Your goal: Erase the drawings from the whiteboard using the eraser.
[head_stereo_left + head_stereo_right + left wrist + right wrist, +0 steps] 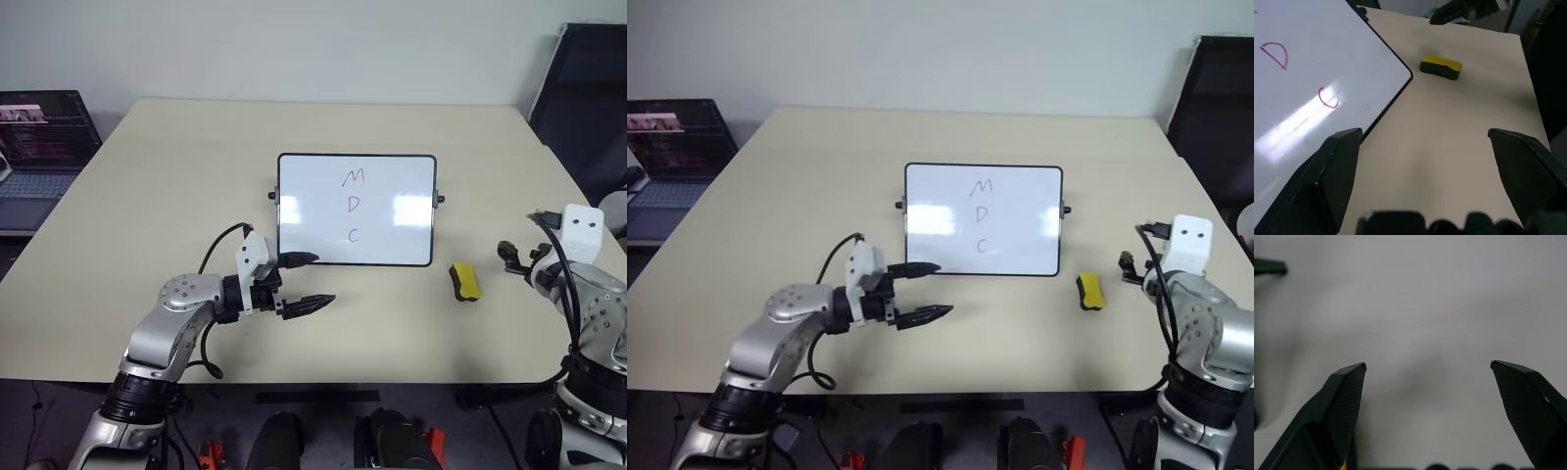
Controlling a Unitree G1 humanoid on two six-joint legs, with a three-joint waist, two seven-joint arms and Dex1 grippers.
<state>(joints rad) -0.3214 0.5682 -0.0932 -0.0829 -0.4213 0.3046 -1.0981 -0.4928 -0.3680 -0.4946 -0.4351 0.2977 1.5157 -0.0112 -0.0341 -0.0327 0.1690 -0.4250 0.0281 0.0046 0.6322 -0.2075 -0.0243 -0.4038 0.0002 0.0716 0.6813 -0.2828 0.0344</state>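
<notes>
From the head views we see the whiteboard (pixel 356 210) standing near the middle of the beige bench (pixel 176 196), its long axis running left to right, with the drawings (pixel 353 205) stacked in a column down its centre: an M, a D and a C. The eraser (pixel 464 281) lies on the bench just off the board's near right corner, apart from it, yellow side up, its long axis running roughly away from us and tilted slightly. Our left arm is bent across in front of us, its forearm roughly level, and the left claw (pixel 312 281) points toward the right, hovering above the bench just by the board's near left corner, fingers spread apart and holding nothing. Our right arm is raised at the bench's right edge, with the right claw (pixel 517 257) to the right of the eraser and apart from it. A laptop (pixel 39 147) stands open beyond the bench's left edge. In the left wrist view we look between the two spread black fingers (pixel 1327 176) at the board's corner with the D and C, and the eraser beyond it on the bare bench. In the right wrist view the fingers (pixel 1337 406) stand wide apart, empty, against a pale blurred surface.
</notes>
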